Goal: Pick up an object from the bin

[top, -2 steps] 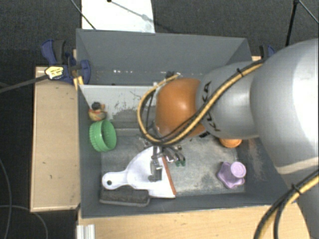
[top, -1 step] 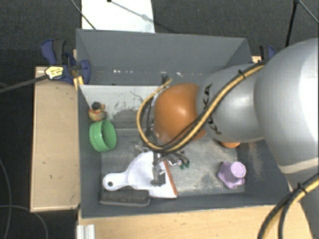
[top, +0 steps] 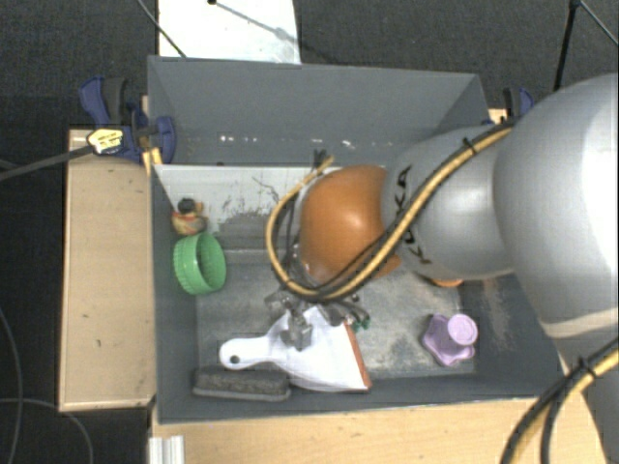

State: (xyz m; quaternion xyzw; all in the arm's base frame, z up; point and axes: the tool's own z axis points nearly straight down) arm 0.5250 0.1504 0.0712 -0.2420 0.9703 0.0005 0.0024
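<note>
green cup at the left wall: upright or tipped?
Tipped. The green cup lies on its side, its open mouth facing the view's right.

grey bin [top: 319,104] holds 5 things: green cup [top: 199,263], brown toy [top: 188,218], white scoop [top: 317,365], dark bar [top: 242,385], purple bottle [top: 450,338].

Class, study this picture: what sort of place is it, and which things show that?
Probably a robotics lab test bench: a big robot arm reaches into a grey metal bin holding unrelated small things, such as a green cup, a purple bottle and a white scoop.
</note>
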